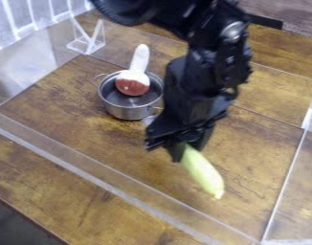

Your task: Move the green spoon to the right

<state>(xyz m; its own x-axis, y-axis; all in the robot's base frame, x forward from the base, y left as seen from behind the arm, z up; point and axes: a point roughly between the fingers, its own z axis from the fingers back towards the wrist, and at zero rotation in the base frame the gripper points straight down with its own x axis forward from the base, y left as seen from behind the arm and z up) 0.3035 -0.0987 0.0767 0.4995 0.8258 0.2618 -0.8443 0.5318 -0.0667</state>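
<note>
A: One spoon, one claw. The claw (179, 151) is pinched shut around the green spoon (202, 172), as far as can be made out through the blur. Any tips on handling?

B: Should be light and fairly stiff, tbh. The handle looks like smooth plastic, so some slipping or swivelling could be expected if it's only nipped at one spot. Not fragile, so a firm squeeze should be tolerated. The grip is best taken around mid-handle, where the weight ought to be balanced; the bowl end is mostly hidden by the claw.

A: And where's it sitting? Room to move?

B: The handle is pointed toward the near right, over the near part of the wooden board (114, 153). Open wood is seen to its right, up to the clear strip (289, 182) on the right side. The near clear edge (185, 226) is close to the handle tip, so a bit of clearance should be kept there. The pot (130, 107), with the white-handled utensil (138, 63) in it, is off to the far left, so it shouldn't be bumped on a rightward move.
</note>
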